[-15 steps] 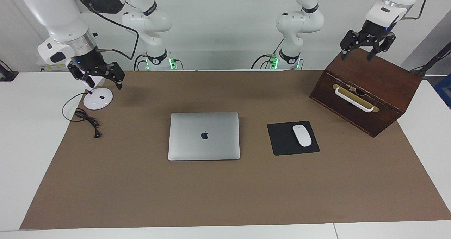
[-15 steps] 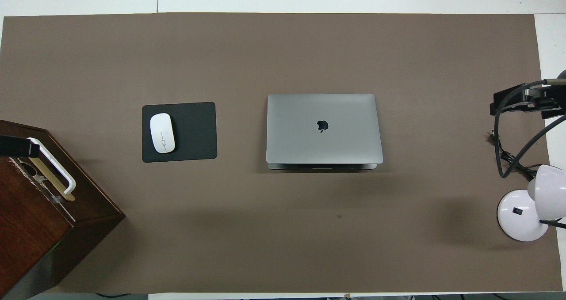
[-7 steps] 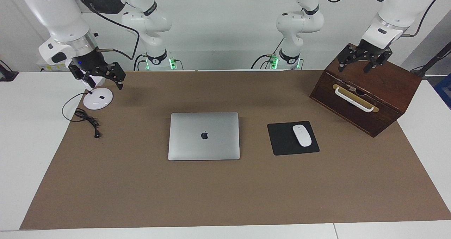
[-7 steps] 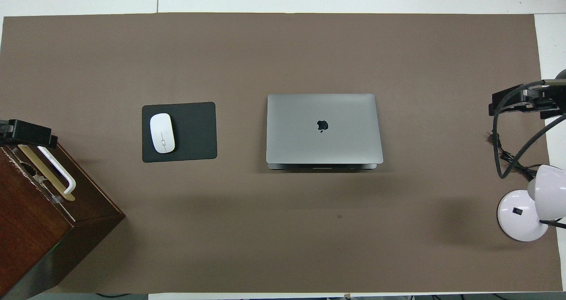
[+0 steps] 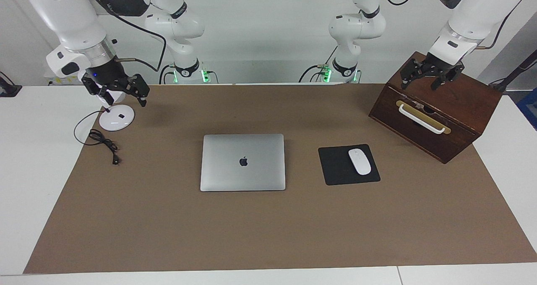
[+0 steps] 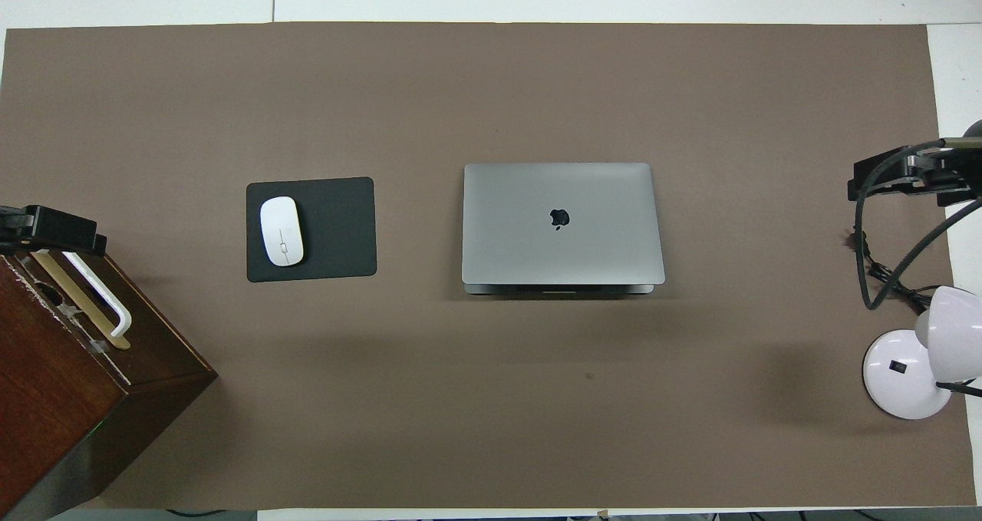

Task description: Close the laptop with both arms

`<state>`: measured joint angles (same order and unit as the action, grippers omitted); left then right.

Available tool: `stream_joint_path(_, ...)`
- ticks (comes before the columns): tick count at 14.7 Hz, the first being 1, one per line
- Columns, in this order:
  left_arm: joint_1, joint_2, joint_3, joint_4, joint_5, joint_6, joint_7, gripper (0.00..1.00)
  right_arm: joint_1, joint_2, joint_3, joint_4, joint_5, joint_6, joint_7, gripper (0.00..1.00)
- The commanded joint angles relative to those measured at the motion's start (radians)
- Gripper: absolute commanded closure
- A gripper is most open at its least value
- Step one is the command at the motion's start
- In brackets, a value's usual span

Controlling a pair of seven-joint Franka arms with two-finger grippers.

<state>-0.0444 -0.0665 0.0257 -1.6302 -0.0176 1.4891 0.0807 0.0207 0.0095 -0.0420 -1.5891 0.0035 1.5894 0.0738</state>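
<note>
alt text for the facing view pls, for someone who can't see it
A silver laptop lies shut on a brown mat, with neither arm touching it. The right gripper hangs over a white lamp base, jaws open; the left gripper hangs over a wooden box, jaws open. A white mouse sits on a black mousepad beside the laptop.

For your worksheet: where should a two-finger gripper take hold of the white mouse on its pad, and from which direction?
Grip the mouse across its narrow long sides, descending from above: it lies flat on the mousepad, rounded and elongated, with bare pad alongside for the fingers.
</note>
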Motion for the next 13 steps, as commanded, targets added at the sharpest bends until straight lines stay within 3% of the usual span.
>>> stream_joint_path(1, 0.011, -0.003, -0.01, -0.007, 0.016, 0.013, -0.021, 0.0, -0.001, 0.0, 0.005, -0.005, -0.01, 0.015, 0.017, 0.0)
stream_joint_path(13, 0.011, -0.022, -0.01, -0.036, 0.018, 0.036, -0.052, 0.0, -0.001, 0.0, 0.005, -0.002, -0.008, 0.015, 0.017, 0.0)
